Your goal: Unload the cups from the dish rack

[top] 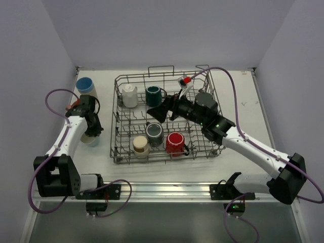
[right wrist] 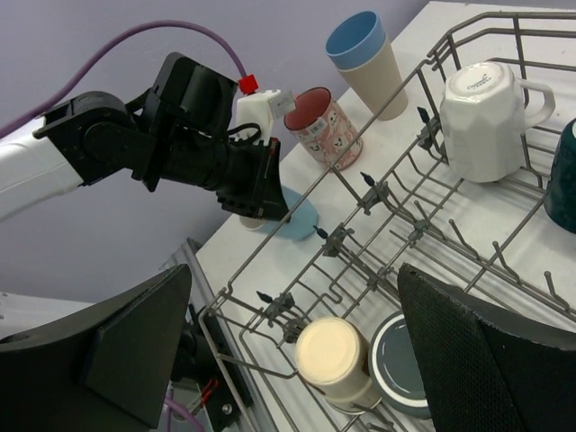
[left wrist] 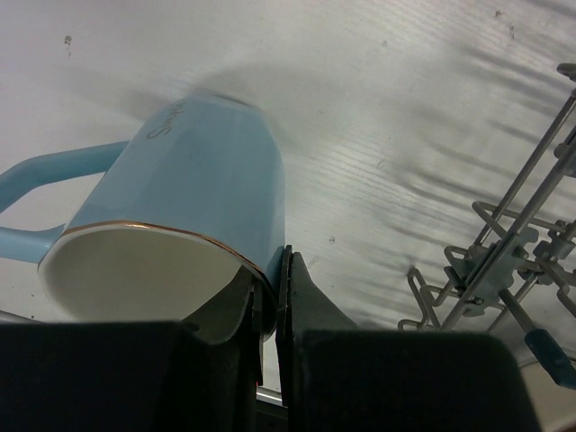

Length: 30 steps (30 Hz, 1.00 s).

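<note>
- Currently the left gripper (left wrist: 277, 297) is pinching the wall of the light blue mug (left wrist: 202, 171) at its rim, one finger inside and one outside. The mug is hanging tilted over the table (left wrist: 387, 108), left of the dish rack (top: 115, 126). Contact with the surface cannot be confirmed.
- The right gripper (top: 163, 109) is hovering over the rack's middle, jaws spread wide and gripping nothing.
- Five cups are sitting in the rack: white mug (top: 129, 95), teal mug (top: 153, 95), grey cup (top: 154, 133), cream cup (top: 140, 145), red mug (top: 175, 143).
- Risk: letting go while the mug is leaning would probably tip it over, sending it rolling toward the patterned cup (right wrist: 322, 126) nearby.
- Risk: the thin rim pinch is offering little hold, so a jolt could twist the mug loose.
- Risk: the right fingers, in descending, could snag tines or knock neighbouring cups.
</note>
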Available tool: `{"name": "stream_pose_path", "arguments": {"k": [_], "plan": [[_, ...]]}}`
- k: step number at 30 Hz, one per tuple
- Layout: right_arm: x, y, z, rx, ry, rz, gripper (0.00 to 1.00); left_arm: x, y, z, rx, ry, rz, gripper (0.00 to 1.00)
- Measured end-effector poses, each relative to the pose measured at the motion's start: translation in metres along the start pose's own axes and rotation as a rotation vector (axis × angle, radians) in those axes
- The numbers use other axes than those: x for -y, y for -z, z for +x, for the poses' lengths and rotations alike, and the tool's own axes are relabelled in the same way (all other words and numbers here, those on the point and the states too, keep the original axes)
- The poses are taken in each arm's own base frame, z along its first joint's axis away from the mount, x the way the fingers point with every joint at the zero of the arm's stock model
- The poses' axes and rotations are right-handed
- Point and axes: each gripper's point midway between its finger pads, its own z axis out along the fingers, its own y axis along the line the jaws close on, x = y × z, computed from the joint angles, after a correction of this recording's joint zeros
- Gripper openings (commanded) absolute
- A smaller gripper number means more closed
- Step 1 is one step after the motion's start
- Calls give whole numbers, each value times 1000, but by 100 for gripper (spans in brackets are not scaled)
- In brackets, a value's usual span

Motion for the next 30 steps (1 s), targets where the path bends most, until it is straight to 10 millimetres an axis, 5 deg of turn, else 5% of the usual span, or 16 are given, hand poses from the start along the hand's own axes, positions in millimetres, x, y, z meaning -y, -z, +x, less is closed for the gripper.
{"name": "stream_pose_path", "arguments": {"k": [7, 17, 30], "plan": [[3, -3, 7, -42, 23, 12, 99, -5, -6, -7, 22, 2, -41, 5], [3, 0, 7, -42, 38, 20, 99, -11, -14, -11, 12, -1, -91, 27], [1, 1, 5, -34, 42, 21, 99, -18, -4, -26, 54, 6, -131, 43]]}}
